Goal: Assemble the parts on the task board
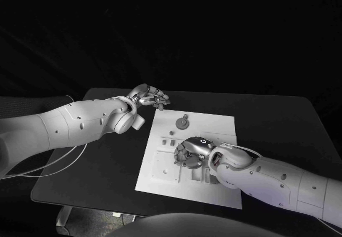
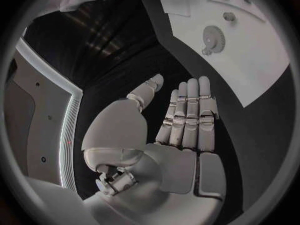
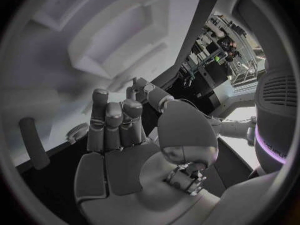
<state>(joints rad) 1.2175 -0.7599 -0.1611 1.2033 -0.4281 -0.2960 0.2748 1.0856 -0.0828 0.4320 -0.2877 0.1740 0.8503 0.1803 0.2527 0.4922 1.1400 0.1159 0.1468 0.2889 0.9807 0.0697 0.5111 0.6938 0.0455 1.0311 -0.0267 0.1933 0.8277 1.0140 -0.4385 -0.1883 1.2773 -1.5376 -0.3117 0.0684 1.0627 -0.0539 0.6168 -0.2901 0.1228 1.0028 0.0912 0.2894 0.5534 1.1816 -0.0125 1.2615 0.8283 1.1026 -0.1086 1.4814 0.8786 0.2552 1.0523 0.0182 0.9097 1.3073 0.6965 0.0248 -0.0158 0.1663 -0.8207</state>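
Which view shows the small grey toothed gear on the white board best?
The left wrist view: the small grey toothed gear lies unobstructed on the white task board, teeth visible, beyond the empty left hand. The head view shows it smaller, near the board's far edge. In the right wrist view only its toothed edge shows.

White board point(image 1: 214, 123) on black desk point(image 1: 285, 123). Grey parts: a toothed gear point(image 1: 182, 122) near the board's far edge, small pegs point(image 1: 165, 141) toward its middle. Same gear point(image 2: 213, 36) pale grey against white in the left wrist view. Silver left hand point(image 1: 149, 97), metallic and glinting, on a plain white arm point(image 1: 71, 126). Silver right hand point(image 1: 191, 150) over the board, white arm point(image 1: 277, 180) behind, dotted with small dark screw holes. Dark grey peg point(image 3: 34, 142) beside the right hand point(image 3: 119, 130).
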